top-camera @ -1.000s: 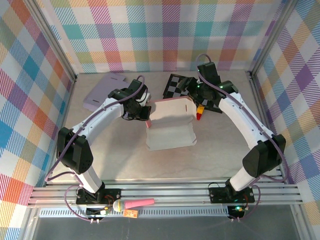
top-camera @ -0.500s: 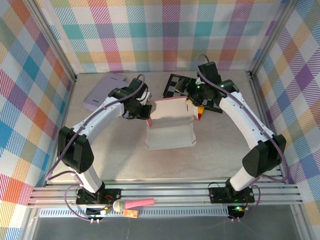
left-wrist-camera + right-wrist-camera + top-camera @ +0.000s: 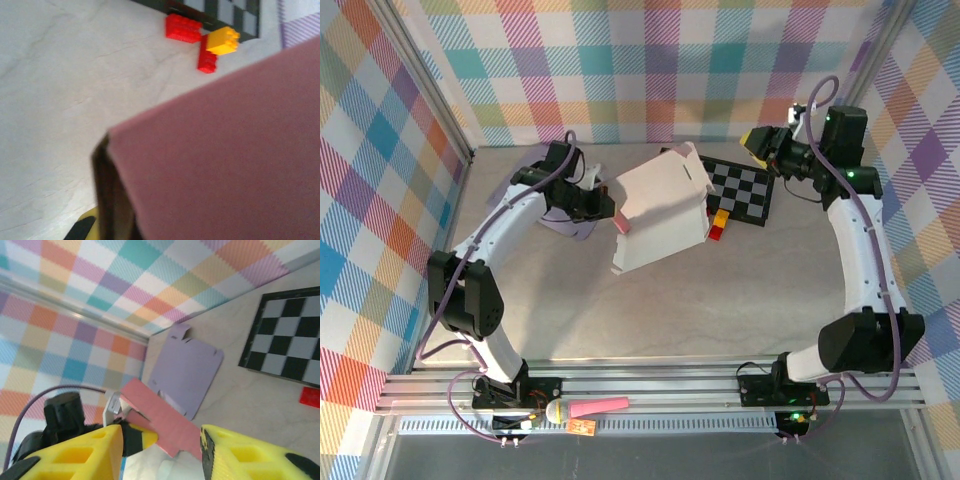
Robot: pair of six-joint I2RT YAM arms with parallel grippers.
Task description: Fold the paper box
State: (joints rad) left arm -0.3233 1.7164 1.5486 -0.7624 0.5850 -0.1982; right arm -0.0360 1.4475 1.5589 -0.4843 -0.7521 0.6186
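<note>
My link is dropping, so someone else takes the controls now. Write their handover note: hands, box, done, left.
Left hand: shut on the left edge of the pink paper box.
Right hand: open, empty, raised at the far right, apart from the box.
Box: mid-table, skewed, beside the checkered mat and toy bricks. A purple flat sheet lies just left of it.
Done: partly folded, one panel raised.
Left: fold the remaining sides and flaps, probably with the right hand brought to the box.
</note>
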